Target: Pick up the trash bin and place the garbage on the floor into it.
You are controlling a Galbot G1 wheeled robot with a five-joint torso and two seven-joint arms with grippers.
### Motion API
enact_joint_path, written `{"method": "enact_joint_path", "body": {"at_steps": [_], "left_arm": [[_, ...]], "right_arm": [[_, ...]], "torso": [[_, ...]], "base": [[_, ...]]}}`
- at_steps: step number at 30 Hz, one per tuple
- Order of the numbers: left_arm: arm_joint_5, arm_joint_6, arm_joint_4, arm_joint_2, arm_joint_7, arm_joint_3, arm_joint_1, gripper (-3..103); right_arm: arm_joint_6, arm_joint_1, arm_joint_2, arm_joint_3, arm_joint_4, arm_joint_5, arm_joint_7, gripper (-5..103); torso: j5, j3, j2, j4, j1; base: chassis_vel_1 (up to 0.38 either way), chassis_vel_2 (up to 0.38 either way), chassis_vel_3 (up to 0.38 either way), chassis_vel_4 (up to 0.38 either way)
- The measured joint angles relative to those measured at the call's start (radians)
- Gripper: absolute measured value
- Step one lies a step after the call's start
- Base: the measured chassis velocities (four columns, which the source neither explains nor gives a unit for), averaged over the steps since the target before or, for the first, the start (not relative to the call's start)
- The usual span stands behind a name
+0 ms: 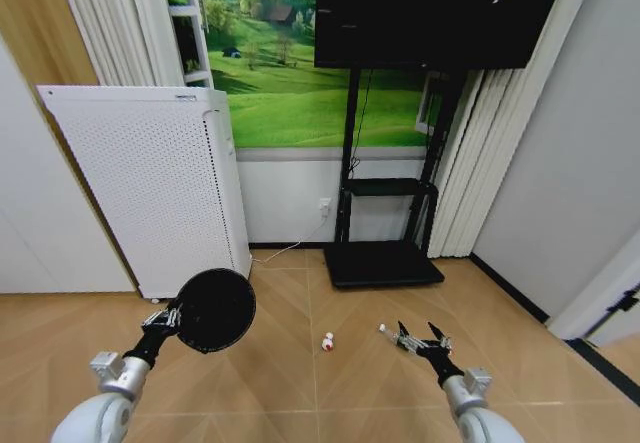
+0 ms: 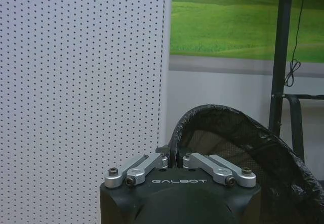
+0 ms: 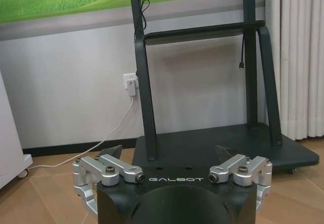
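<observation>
white perforated appliance (image 1: 150, 188) by left wall | black TV stand (image 1: 385, 233) holding TV (image 1: 435, 13) | meadow mural (image 1: 285, 73) behind

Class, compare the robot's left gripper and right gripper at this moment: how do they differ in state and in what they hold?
The left gripper is shut on the rim of the trash bin, lifted off the floor; the right gripper is open and holds nothing. The left is near the white perforated appliance; the right faces the TV stand base. Both reach forward above the floor.
</observation>
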Motion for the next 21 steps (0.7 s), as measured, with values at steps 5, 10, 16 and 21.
{"method": "enact_joint_path", "body": {"at_steps": [5,10,16,21], "left_arm": [[0.004,0.003,-0.005,-0.005,-0.002,0.013,0.003,7],[-0.002,0.004,-0.004,0.008,0.017,0.033,-0.012,7],[-0.040,0.015,-0.009,0.040,0.080,0.061,-0.026,7],[-0.082,0.034,0.011,0.106,0.070,0.140,-0.119,7]], "right_arm": [[0.021,0.002,-0.004,0.000,-0.016,0.000,0.000,100],[0.034,-0.002,-0.003,-0.005,-0.021,0.006,-0.002,100],[0.031,-0.002,0.002,-0.009,-0.021,0.006,-0.007,100],[0.026,-0.001,0.003,-0.009,-0.021,-0.004,-0.008,100]], "torso": [[-0.0002,0.000,0.000,0.0003,0.001],[-0.0001,0.000,0.000,-0.0001,0.000],[-0.0001,0.000,0.000,0.0001,0.000],[0.0000,0.000,0.000,0.0001,0.000]], "base": [[-0.181,0.201,0.181,-0.167],[-0.052,0.056,0.047,-0.034],[0.052,-0.056,-0.036,0.059],[0.000,0.000,0.000,0.000]]}}
